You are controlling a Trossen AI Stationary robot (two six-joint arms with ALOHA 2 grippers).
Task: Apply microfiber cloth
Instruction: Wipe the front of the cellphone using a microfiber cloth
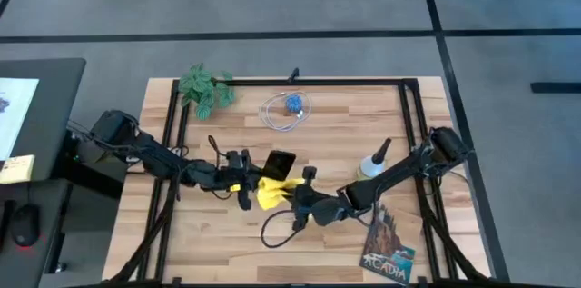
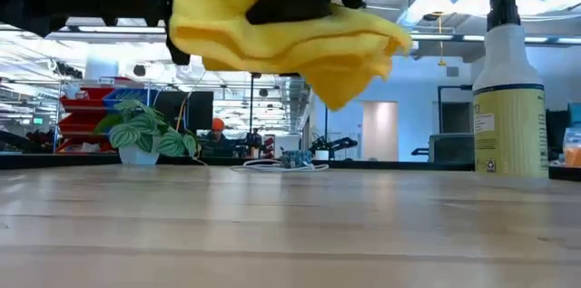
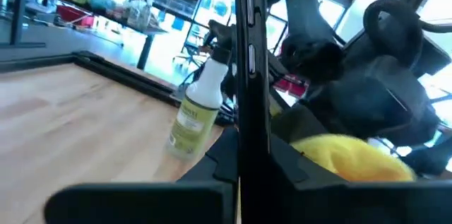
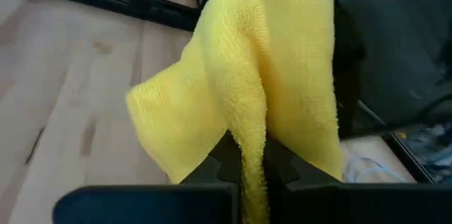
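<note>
While both grippers meet over the table's middle, the right gripper (image 4: 244, 174) has its jaws closed on a fold of the cloth (image 4: 261, 75), and the left gripper (image 3: 240, 174) is clamped on the edge of a phone (image 3: 245, 61).

Held clear of the table (image 1: 227, 243), the cloth hangs bunched and draped from the right jaws, touching the upright phone's lower end. Just beside that, in the high view, the two arms reach in from opposite sides. Farther out stand a spray bottle (image 1: 373, 164) to the right, a booklet (image 1: 388, 248) near the front right corner, a coiled cable (image 1: 287, 111) with a blue piece, and a plant (image 1: 205, 87) at the back left.
</note>
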